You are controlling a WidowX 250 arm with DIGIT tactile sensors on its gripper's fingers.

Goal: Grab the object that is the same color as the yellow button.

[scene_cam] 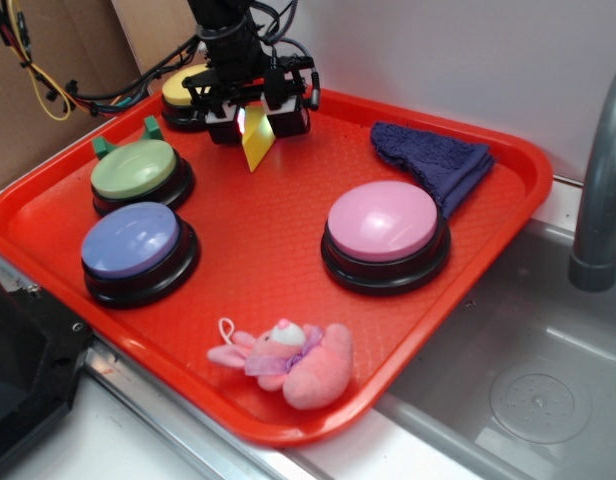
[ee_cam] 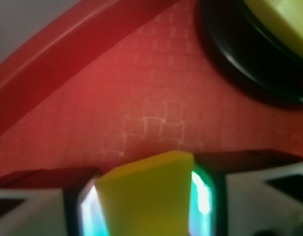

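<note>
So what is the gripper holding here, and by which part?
The gripper is shut on the yellow wedge, gripping its wide end between the fingers; the pointed tip hangs down toward the red tray.

The arm (scene_cam: 228, 35) is black, with dark cables looped beside it. Its hand (scene_cam: 256, 118) has a black bracketed body and white blocky fingers (scene_cam: 288, 118) edged in black, whose inner pads (ee_cam: 199, 199) glow pale teal.
</note>
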